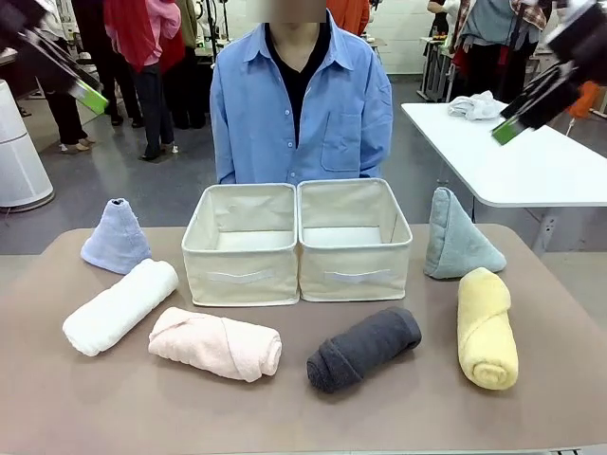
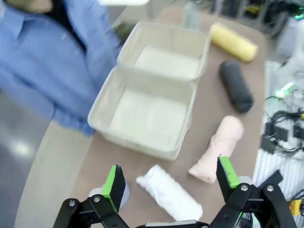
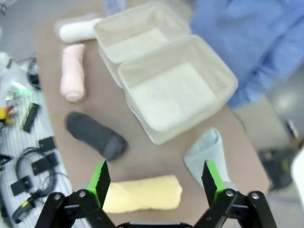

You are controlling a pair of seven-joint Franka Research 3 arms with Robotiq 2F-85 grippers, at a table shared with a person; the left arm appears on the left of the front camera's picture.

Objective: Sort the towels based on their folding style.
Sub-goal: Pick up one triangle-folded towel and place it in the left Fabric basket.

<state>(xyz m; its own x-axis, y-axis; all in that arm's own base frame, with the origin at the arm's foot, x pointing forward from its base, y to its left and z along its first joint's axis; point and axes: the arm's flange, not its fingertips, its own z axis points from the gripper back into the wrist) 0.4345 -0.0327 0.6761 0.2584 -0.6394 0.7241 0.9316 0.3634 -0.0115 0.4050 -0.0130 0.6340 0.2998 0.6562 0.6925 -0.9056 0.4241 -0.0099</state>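
Observation:
Six towels lie on the brown table. On the left are a light blue cone, a white roll and a pink roll. On the right are a dark grey roll, a yellow roll and a grey-green cone. My left gripper hangs high at the upper left, open and holding nothing; its wrist view has the white roll below the fingers. High at the upper right, my right gripper is also open, above the yellow roll and the grey-green cone.
Two beige fabric bins stand side by side at mid-table, with nothing in them. A person in a blue shirt stands just behind them. A white table at the back right carries a whitish cloth heap. Cables lie off the table's near side.

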